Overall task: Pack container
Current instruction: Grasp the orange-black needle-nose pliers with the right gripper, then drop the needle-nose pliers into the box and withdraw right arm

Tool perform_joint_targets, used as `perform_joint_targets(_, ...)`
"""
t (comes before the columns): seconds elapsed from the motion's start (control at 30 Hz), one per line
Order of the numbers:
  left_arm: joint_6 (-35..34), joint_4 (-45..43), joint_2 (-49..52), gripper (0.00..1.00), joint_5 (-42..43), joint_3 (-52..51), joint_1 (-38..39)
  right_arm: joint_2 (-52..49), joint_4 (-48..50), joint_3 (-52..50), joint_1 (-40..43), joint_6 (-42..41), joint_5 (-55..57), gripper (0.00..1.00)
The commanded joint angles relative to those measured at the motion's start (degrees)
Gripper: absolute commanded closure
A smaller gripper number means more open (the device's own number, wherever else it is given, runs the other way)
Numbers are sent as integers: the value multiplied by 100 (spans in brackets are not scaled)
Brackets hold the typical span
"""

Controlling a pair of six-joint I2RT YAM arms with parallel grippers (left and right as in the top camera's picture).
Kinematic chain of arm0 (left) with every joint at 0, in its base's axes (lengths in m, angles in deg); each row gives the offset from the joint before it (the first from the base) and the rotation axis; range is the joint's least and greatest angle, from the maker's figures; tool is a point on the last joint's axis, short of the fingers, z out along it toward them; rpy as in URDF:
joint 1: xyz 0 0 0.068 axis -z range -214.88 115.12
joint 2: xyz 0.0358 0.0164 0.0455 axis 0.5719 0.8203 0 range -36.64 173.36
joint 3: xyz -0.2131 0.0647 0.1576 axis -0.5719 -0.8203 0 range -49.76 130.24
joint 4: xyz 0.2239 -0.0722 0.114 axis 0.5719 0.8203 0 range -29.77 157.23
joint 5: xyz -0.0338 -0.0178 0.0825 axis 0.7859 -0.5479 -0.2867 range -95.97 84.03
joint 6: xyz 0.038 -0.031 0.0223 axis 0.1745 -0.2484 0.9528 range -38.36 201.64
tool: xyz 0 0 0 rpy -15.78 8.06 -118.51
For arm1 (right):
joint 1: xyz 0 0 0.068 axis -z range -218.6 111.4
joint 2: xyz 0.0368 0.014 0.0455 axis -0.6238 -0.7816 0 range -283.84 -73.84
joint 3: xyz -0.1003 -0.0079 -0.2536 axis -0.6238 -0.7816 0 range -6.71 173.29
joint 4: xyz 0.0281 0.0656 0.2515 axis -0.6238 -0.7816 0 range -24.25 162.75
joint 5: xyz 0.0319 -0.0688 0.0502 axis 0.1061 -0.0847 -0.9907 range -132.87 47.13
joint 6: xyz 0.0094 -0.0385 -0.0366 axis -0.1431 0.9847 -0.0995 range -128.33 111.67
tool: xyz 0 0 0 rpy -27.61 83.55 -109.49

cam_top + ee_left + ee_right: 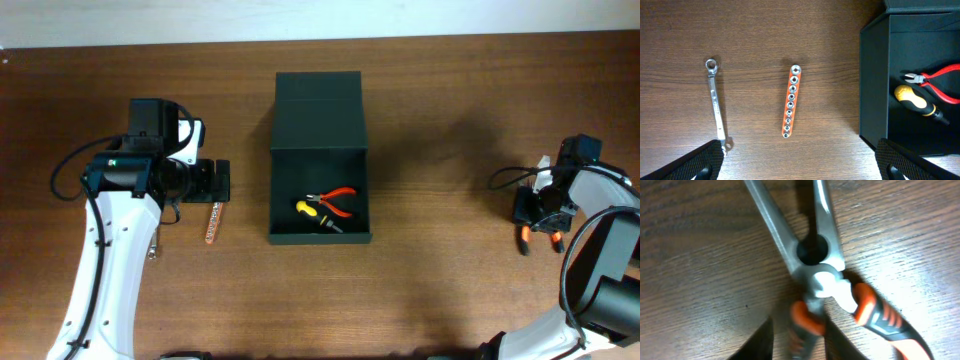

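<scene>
Dark green-black matte rectangular box [310, 170] sits open at frame centre on the brown wooden table [450, 300]; left hand [800, 161] gapes wide, empty, and right hand [799, 346] closes on orange-handled grey steel pliers [816, 255].

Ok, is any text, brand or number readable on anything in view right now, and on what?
No text is readable in any view.
Green spot on the left arm: has a light mark, too small to make out.
Wrench: any stamping is too small to read.
Socket rail, container, orange pliers: no markings show.
</scene>
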Motion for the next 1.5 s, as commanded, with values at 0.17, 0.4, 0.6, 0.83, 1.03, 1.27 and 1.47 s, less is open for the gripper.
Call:
perform_joint_targets(0.17,94,-13,-44,1,2,90,17,-26,46,-146,20,-48,-136,92)
perform_joint_targets(0.4,96,-15,-44,1,0,90,17,-15,-125,92,-195,-184,-503,96)
perform_joint_targets(0.6,96,-26,-44,1,-2,90,17,151,-1325,1932,-1620,122,-516,96)
perform_joint_targets(0.83,92,-11,-44,1,-61,90,15,177,-2787,4800,-3860,1952,-444,96)
perform_joint_targets(1.03,50,11,-125,1,-109,90,-157,0,-3036,4848,-5438,2677,-262,96)
perform_joint_targets(1.27,28,39,-693,1,-105,90,-1073,-621,-2889,4376,-6179,2653,-356,96)
perform_joint_targets(1.47,31,55,-975,1,-105,90,-1119,-1285,-2382,3939,-6282,2498,-741,96)
